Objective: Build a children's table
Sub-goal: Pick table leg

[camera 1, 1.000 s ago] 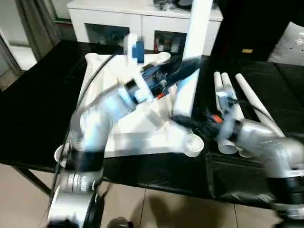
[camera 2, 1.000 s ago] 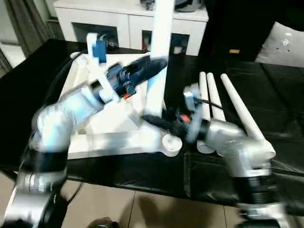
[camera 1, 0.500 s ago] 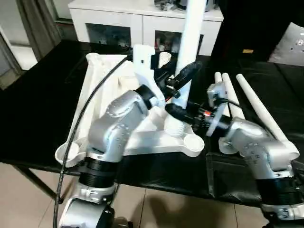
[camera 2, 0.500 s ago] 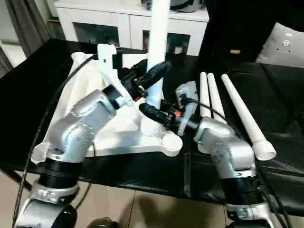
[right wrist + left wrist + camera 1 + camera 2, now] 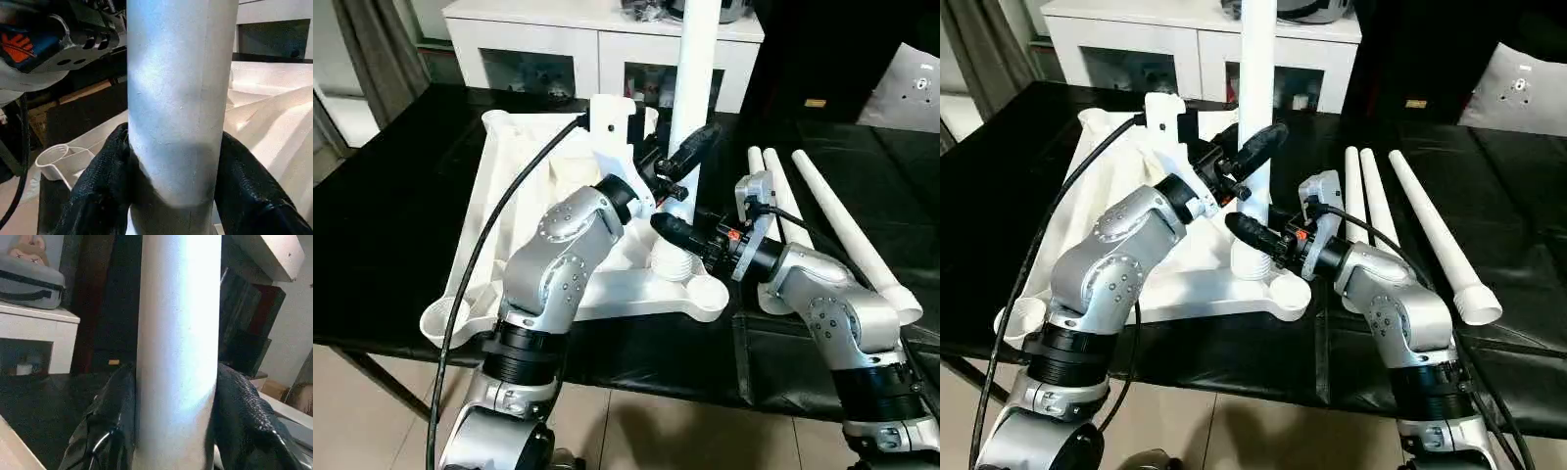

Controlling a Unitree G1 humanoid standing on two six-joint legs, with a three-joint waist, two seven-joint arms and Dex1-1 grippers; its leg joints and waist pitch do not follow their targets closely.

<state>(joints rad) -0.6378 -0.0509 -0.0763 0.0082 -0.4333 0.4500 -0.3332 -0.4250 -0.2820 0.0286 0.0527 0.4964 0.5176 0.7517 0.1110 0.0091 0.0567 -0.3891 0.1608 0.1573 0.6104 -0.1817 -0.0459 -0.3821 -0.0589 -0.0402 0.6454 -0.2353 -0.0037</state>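
Since a second ago the left arm has drawn in from its blurred sweep; the left gripper (image 5: 690, 162) now clamps the upright leg (image 5: 692, 73); the right gripper (image 5: 1252, 227) grips it lower, at the tabletop's (image 5: 514, 186) near-right socket; three spare legs (image 5: 1427, 227) lie at three o'clock on the black worktable (image 5: 391, 225).
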